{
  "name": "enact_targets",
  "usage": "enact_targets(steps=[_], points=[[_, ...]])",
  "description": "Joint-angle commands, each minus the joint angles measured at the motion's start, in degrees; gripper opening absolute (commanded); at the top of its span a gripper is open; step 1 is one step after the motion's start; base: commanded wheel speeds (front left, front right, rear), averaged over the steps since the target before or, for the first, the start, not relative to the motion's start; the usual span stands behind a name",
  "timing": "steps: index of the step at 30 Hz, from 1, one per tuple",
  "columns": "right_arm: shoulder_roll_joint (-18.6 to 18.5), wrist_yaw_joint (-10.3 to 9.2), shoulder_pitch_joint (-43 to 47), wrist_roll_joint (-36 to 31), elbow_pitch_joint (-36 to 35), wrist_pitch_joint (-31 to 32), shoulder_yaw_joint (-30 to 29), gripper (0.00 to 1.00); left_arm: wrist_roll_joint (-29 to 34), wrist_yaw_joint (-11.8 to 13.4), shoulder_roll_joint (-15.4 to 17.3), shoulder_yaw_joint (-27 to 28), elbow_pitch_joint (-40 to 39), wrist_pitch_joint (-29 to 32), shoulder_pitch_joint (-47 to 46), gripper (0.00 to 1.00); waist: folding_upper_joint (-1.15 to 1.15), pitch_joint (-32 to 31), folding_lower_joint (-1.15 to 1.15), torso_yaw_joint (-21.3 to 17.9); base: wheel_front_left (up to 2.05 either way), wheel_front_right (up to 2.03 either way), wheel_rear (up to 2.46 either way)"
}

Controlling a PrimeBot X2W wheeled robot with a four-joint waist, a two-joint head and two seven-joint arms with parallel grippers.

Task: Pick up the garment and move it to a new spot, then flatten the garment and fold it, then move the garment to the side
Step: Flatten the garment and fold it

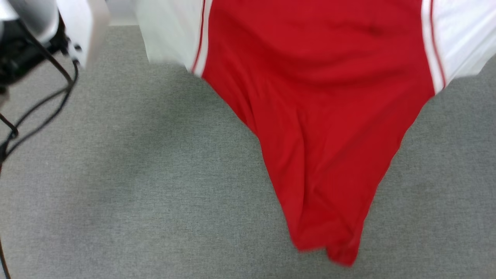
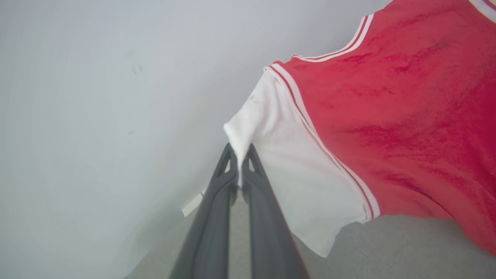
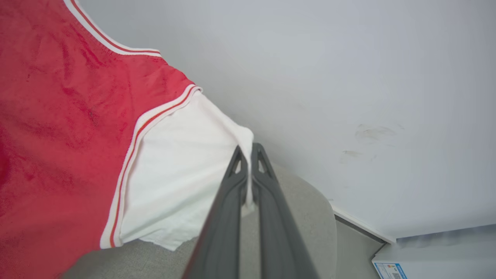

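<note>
Red garment (image 1: 321,116), sleeves in left gripper (image 2: 240,150) and right gripper (image 3: 249,150), seemingly aloft.

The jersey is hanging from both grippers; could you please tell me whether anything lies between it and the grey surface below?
Nothing visible does. The jersey hangs by its white sleeves from the left gripper and the right gripper above the grey surface; the only clutter, dark cables, sits at the head view's far left.
</note>
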Motion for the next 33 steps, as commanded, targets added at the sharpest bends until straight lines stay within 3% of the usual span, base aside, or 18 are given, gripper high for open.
enact_targets(steps=[1,10,24,33], points=[[0.0,-0.05,-2.9,-2.1,-0.2,-1.4,-1.4,0.0,0.9,0.0,-0.7,0.9,0.8,-1.9,-2.3,0.0,0.0,-0.2,0.0,0.4,0.0,0.0,0.0],[4.9,-0.04,-16.0,-10.6,3.0,-2.4,-4.4,0.0,5.4,0.1,-4.5,3.8,6.6,-7.4,-13.3,0.0,0.0,3.9,0.0,0.8,0.0,0.0,0.0],[17.0,-0.05,-41.0,-26.4,20.3,-11.8,-6.0,0.0,14.3,0.8,-10.9,7.1,26.0,-21.0,-32.2,0.0,0.0,13.0,0.0,0.7,0.0,0.0,0.0],[21.4,-0.05,-44.6,-28.2,28.8,-16.7,-2.4,0.0,14.3,0.4,-13.8,5.9,34.1,-27.0,-32.1,0.0,0.0,16.5,0.0,1.1,0.0,0.0,0.0]])
